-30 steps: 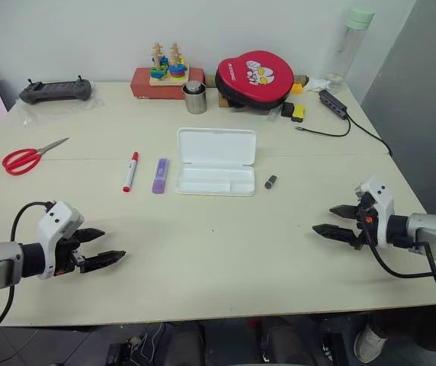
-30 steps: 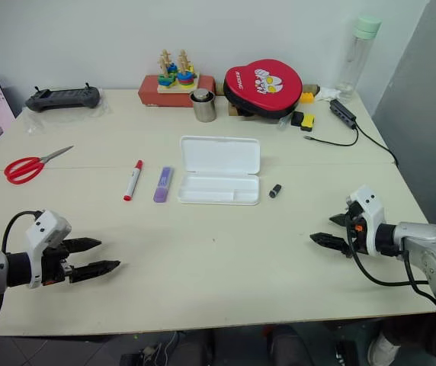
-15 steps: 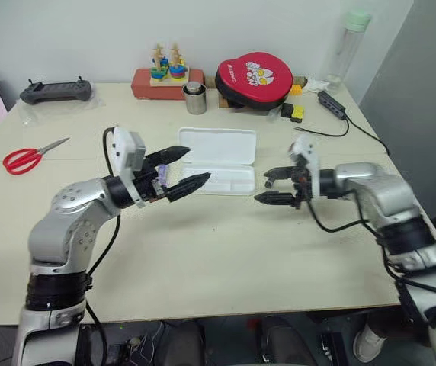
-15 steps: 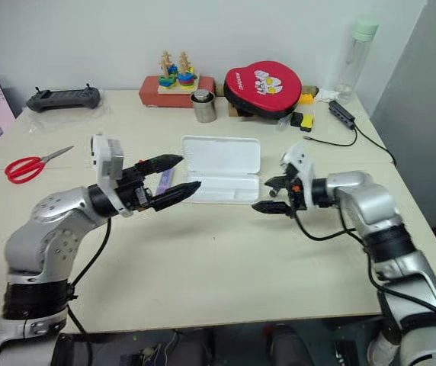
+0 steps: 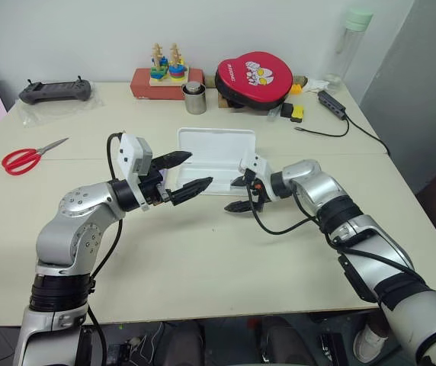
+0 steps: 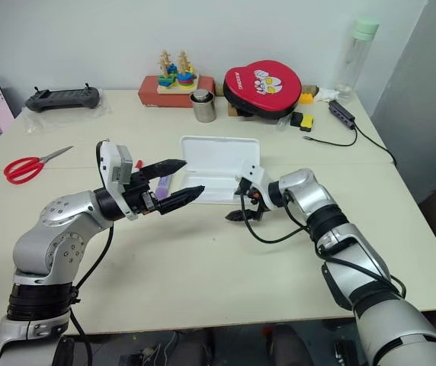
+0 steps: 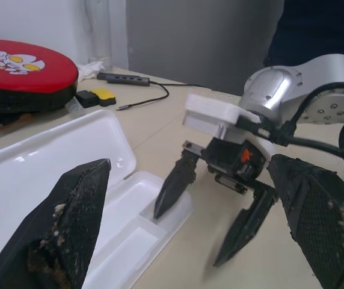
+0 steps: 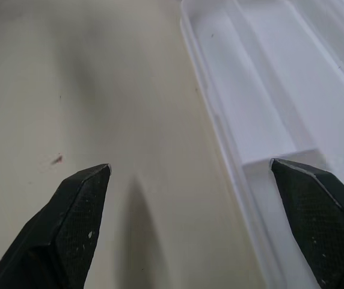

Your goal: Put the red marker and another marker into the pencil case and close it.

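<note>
A cream table (image 5: 226, 259) stands against a white wall. Over its middle, the left gripper (image 5: 187, 173) has its fingers spread wide and holds nothing, hovering just left of the pencil case (image 5: 216, 145). The right gripper (image 5: 240, 194) is likewise spread and empty at the case's near right corner. The case lies open, lid flat on the far side. The purple marker (image 6: 162, 184) peeks out behind the left gripper. Red scissors (image 5: 27, 158) lie far left.
</note>
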You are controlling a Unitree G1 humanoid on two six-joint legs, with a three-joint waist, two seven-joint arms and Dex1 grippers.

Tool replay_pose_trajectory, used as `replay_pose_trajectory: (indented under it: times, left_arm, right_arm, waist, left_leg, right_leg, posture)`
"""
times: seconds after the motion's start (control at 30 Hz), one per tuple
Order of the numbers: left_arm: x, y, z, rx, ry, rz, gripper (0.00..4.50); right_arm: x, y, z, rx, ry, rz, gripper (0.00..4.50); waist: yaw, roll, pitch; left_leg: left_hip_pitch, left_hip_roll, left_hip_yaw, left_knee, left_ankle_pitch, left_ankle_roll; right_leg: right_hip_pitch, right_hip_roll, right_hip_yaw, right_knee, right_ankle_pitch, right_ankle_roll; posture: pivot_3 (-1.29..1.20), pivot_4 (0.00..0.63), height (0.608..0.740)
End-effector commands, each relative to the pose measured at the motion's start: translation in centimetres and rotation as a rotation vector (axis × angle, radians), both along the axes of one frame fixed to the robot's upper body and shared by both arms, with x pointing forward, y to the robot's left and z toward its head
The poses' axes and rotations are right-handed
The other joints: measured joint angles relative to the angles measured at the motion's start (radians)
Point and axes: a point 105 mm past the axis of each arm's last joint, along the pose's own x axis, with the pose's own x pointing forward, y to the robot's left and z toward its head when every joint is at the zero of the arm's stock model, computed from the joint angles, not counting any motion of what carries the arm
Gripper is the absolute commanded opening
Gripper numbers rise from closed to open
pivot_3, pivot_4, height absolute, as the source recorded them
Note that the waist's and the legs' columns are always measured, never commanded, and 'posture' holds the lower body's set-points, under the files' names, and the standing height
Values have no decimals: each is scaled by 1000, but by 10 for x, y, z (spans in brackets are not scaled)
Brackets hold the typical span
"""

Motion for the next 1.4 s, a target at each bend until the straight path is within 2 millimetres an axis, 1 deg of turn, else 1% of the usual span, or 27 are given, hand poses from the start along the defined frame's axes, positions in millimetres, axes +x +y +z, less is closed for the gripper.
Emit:
replay_pose_trajectory:
  times: [0.03,0.1,0.2,0.33,0.4,0.53,0.6,0.67,0.83,0.9,1.0,1.1,1.2,1.33,1.4]
  left_arm:
    - [-2,6,13,8,-67,26,4500]
    - [-2,7,13,9,-68,32,4500]
    - [1,10,14,9,-72,51,4500]
    - [4,13,15,10,-74,64,4500]
    - [6,14,16,10,-83,73,4500]
    - [8,14,17,11,-84,73,4500]
    - [7,14,14,35,-82,73,4500]
    - [8,15,14,31,-85,81,4500]
    - [7,18,18,21,-88,93,4500]
    - [3,23,15,47,-80,98,4500]
    - [-5,35,16,51,-65,124,4500]
    - [-14,46,9,69,-31,145,4500]
    - [-21,53,3,81,-3,165,4500]
    - [-23,59,2,82,6,192,4500]
    - [-23,61,2,70,15,202,4500]
  right_arm:
    - [8,-5,-4,-52,-52,-26,4458]
    - [10,-7,-8,-64,-59,-40,4098]
    - [13,-4,-7,-52,-72,-48,3438]
    - [17,-2,-1,-32,-95,-60,2409]
    - [18,-2,1,-26,-99,-60,1818]
    - [18,-1,4,-10,-104,-55,902]
    - [18,-1,5,-5,-106,-52,358]
    - [18,-1,6,1,-109,-48,11]
    - [15,4,17,50,-135,4,11]
    - [9,7,21,51,-161,62,11]
    - [-7,8,22,53,-168,155,11]
    - [-26,7,14,55,-146,216,11]
    - [-47,5,0,15,-134,278,11]
    - [-55,5,-10,-7,-111,277,11]
    - [-59,6,-12,-12,-110,295,11]
  waist:
    - [-1,0,0]
    - [-3,0,0]
    - [-4,0,0]
    - [-4,0,0]
    - [-3,0,0]
    - [-3,0,0]
    - [-4,0,0]
    - [-4,0,0]
    - [-4,0,0]
    - [-4,0,0]
    - [-5,0,0]
    - [-5,0,0]
    - [-4,0,0]
    - [-4,1,0]
    - [-4,0,0]
  left_leg:
    - [0,0,0,0,0,0]
    - [1,0,0,0,0,0]
    - [2,0,0,0,0,0]
    - [2,0,0,0,0,0]
    - [2,0,0,0,0,0]
    - [1,0,0,0,0,0]
    - [1,0,0,0,0,0]
    - [1,0,0,0,0,0]
    - [1,0,0,0,0,0]
    - [1,0,0,0,0,0]
    - [1,0,0,0,0,0]
    - [1,0,-1,-1,0,0]
    - [1,0,-1,-1,0,0]
    - [1,0,-1,-1,0,0]
    - [2,0,-1,0,0,-1]
  right_leg:
    - [0,0,0,0,0,0]
    - [0,0,0,1,0,0]
    - [1,0,0,1,0,0]
    - [1,0,0,1,0,0]
    - [1,0,0,1,0,0]
    - [1,0,0,1,0,0]
    - [1,0,0,1,0,0]
    - [1,0,0,1,0,0]
    - [1,0,0,1,0,0]
    - [1,0,0,1,0,0]
    - [0,0,0,1,0,0]
    - [0,0,0,1,0,0]
    - [0,0,0,1,-1,-1]
    - [0,0,0,1,-3,3]
    - [1,0,0,1,-3,4]
  posture:
    - [0,150,740]
    - [0,150,740]
    - [0,150,740]
    - [0,150,740]
    - [0,150,740]
    - [0,150,740]
    - [0,150,740]
    - [0,150,740]
    - [0,150,740]
    - [0,150,740]
    - [0,150,740]
    - [0,150,740]
    - [0,150,740]
    - [0,150,740]
    - [0,150,740]
